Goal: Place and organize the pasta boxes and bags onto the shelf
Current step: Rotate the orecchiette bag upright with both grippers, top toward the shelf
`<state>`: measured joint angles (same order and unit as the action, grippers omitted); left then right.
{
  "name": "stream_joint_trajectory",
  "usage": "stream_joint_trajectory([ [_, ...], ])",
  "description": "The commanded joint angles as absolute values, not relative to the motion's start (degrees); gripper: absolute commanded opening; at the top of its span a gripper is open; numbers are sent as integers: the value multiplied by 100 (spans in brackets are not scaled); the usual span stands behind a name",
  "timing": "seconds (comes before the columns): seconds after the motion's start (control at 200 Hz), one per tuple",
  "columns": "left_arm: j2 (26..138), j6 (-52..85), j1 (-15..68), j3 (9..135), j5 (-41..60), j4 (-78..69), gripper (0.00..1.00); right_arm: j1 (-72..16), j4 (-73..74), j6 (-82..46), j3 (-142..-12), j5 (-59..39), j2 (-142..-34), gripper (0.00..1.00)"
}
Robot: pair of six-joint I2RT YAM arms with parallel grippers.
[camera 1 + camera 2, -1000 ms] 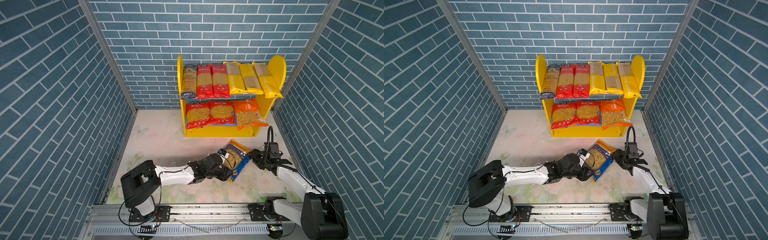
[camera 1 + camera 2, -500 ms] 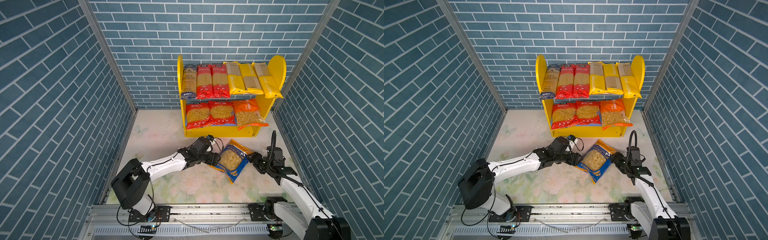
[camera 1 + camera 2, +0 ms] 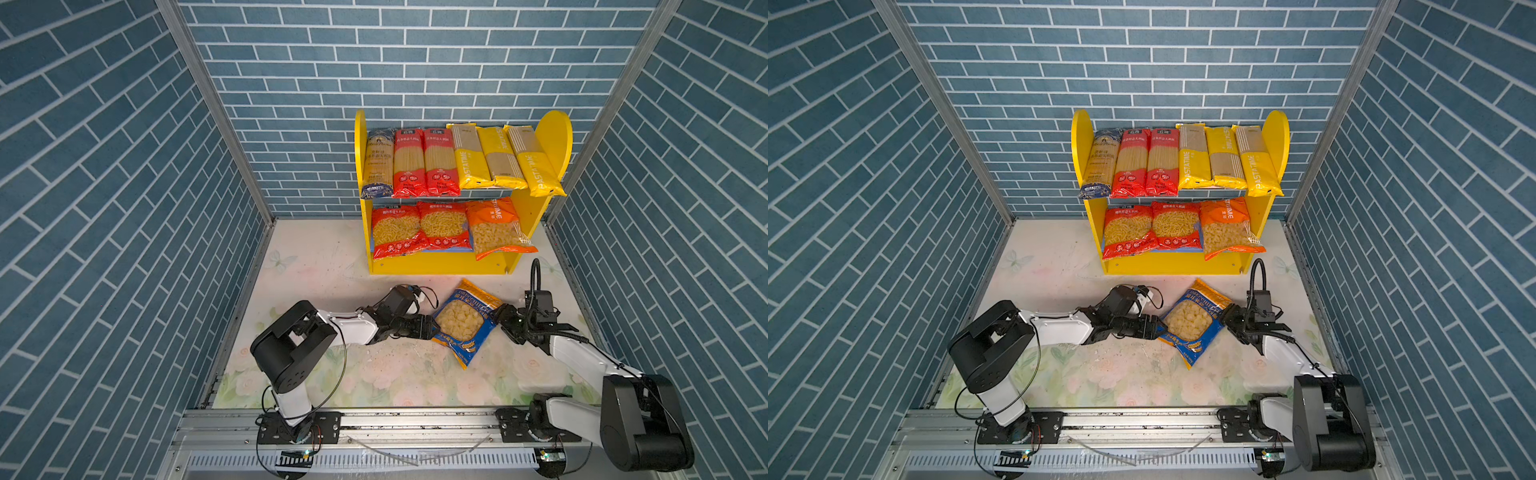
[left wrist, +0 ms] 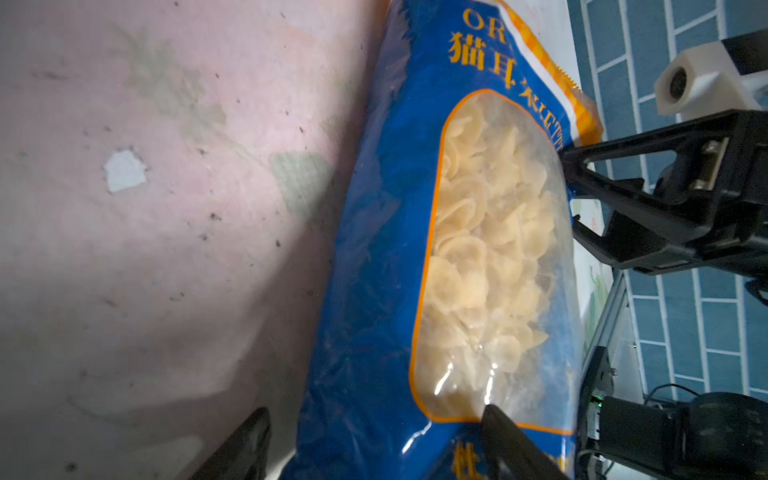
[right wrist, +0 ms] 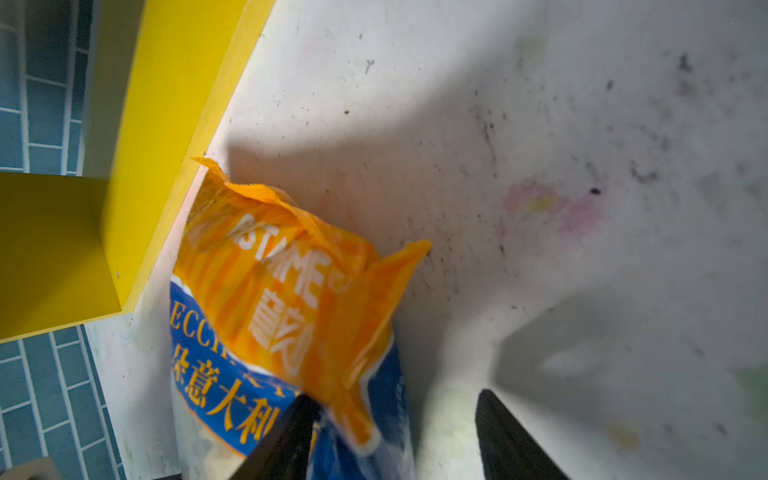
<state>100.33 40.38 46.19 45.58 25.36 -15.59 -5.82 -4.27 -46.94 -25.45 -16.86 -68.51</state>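
Observation:
A blue-yellow pasta bag (image 3: 463, 322) (image 3: 1192, 322) lies flat on the table in front of the shelf (image 3: 440, 266) (image 3: 1173, 267). My left gripper (image 3: 430, 326) (image 4: 374, 411) stands open at the bag's left edge. In the left wrist view one finger is over the bag (image 4: 395, 249) and the other over bare table. My right gripper (image 3: 500, 316) (image 5: 395, 397) is open at the bag's orange top corner (image 5: 291, 270), which lies between its fingers. The upper board holds six long spaghetti packs (image 3: 457, 160). Two red bags (image 3: 419, 228) and an orange bag (image 3: 496, 228) sit on the lower board.
Blue brick walls close in the table on three sides, and the right wall (image 3: 665, 249) is close to my right arm. The shelf's yellow side panel (image 5: 137, 145) stands just beyond the bag's top. The flowered tabletop (image 3: 374, 374) lies in front of the bag.
The left gripper's jaws stand wider than a second ago. The left arm swung toward the shelf and is now at the bag's edge. The bag has settled slightly leftward and flatter.

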Motion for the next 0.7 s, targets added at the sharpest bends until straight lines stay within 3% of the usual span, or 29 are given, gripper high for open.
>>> stream_joint_trajectory([
  [0.0, 10217, 4528, 4634, 4461, 2910, -2442, 69, -572, 166, -4582, -2694, -1802, -6958, 60],
  [0.17, 10111, 4452, 4641, 4464, 2742, -2522, 45, -584, 972, -4764, -2499, -1895, -6975, 54],
  [0.255, 10072, 4404, 4648, 4504, 2747, -2455, 39, -589, 1211, -4723, -2456, -1846, -6932, 51],
  [0.425, 10048, 4596, 4649, 4435, 2756, -2711, 23, -594, 1411, -4702, -2477, -1931, -7116, 34],
  [0.695, 9901, 4588, 4649, 4331, 2665, -2747, 4, -598, 1414, -4724, -2481, -1822, -7222, 19],
])
